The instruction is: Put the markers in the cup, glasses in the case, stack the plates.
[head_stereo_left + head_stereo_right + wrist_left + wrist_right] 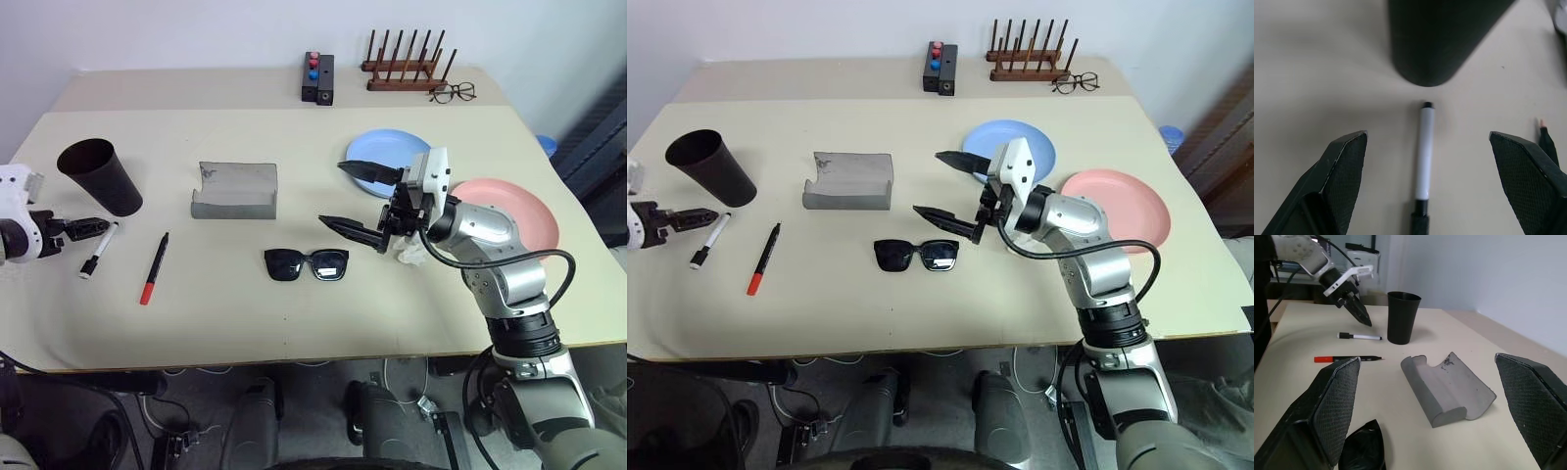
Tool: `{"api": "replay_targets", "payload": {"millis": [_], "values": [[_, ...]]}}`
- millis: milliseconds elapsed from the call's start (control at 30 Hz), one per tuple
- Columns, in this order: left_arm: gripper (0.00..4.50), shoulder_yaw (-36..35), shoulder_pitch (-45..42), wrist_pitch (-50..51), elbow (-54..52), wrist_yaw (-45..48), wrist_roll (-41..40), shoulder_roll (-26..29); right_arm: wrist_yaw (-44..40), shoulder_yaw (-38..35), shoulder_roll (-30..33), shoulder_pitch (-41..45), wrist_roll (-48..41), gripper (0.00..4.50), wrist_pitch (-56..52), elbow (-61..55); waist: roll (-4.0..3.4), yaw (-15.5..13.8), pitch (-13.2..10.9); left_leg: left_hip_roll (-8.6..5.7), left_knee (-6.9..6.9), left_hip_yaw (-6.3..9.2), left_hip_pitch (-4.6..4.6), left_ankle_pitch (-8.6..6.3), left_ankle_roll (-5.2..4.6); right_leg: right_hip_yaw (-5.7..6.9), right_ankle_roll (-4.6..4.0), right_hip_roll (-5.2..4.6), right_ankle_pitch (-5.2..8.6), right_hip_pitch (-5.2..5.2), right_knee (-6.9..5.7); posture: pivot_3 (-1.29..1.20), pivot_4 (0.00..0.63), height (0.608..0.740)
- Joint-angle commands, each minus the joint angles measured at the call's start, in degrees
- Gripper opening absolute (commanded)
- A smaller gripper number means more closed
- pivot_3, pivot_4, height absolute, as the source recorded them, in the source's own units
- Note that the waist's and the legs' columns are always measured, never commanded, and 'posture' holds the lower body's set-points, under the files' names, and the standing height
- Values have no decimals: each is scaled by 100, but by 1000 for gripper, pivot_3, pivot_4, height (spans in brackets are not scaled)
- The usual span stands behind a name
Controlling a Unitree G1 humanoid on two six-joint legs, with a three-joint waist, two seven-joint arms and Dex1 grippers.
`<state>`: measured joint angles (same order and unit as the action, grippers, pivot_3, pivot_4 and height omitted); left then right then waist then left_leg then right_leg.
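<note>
Waiting on the desk: markers, sunglasses and plates all still apart

Two markers lie on the desk near the cup: a white-barrelled marker and, just beside it, a slim black marker with a red end. The black cup stands upright behind them, with nothing seen inside. The black sunglasses rest in the middle of the desk, lenses facing front, and the grey case lies open behind them, apart from them. The light blue plate and the pink plate lie side by side, not stacked. The left gripper hovers over the white marker with fingers spread wide, holding nothing. The right gripper hangs above the desk between sunglasses and blue plate, fingers also wide apart and empty. A crumpled white tissue lies under it.
</note>
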<state>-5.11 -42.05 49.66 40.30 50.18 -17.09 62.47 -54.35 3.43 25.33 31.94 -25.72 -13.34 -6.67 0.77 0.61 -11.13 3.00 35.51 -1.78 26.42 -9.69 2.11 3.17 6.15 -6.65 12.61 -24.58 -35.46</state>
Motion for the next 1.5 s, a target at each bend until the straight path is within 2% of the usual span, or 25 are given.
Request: {"api": "replay_targets", "payload": {"millis": [33,267,667,767,833,967,1000,1200,1333,1500], "values": [[4126,508,-543,91,406,629,455,348,50,-217,84,5,68,4500,227,-56,0,7,0,0,0,0,0,0,0,0,1,0,0,0,0,0,150,740],[4126,1379,-1140,-145,1186,1144,1349,311,66,-217,90,-107,105,4500,292,-118,1,9,0,0,-3,1,-1,1,-2,-1,3,0,2,-2,-4,0,150,740],[4126,1385,-969,8,1360,1391,1555,-16,144,-262,125,-142,126,4500,239,-194,2,5,-1,0,0,3,0,1,-3,-1,3,-1,2,-2,-6,0,150,740],[3327,1414,-836,76,1309,1373,1611,-39,134,-266,137,-126,128,4500,234,-189,2,5,-1,0,0,3,0,2,-3,-1,5,-1,1,-2,-8,0,150,740],[2406,1419,-769,118,1270,1387,1622,-45,136,-270,139,-111,134,4500,231,-178,2,9,-1,0,0,3,-2,2,-3,-1,6,-1,2,-2,-11,0,150,740],[250,1406,-639,210,1123,1431,1623,-30,139,-277,142,-102,125,4500,214,-196,2,4,-1,0,2,3,-3,2,-4,-2,6,-2,2,-1,-13,0,150,740],[32,1404,-584,233,1064,1441,1624,-18,136,-281,148,-94,130,4500,219,-182,2,2,-1,0,3,3,-3,2,-3,-2,6,-2,2,0,-13,0,150,740],[32,1112,-130,169,466,1391,1508,222,118,-298,176,-69,147,4500,237,-134,2,35,-1,1,5,3,-5,1,-3,-2,6,-3,2,0,-16,0,150,740],[32,751,508,325,-453,1617,1206,587,112,-311,188,-52,146,4500,240,-102,2,49,-1,2,4,3,-4,1,-3,-3,6,-3,3,-6,-23,0,150,740],[32,-515,2215,188,-2491,2093,318,858,80,-294,186,1,159,4500,278,-13,1,10,-1,3,4,3,-1,1,-2,-3,-16,-6,14,-11,-25,0,150,740]]}}
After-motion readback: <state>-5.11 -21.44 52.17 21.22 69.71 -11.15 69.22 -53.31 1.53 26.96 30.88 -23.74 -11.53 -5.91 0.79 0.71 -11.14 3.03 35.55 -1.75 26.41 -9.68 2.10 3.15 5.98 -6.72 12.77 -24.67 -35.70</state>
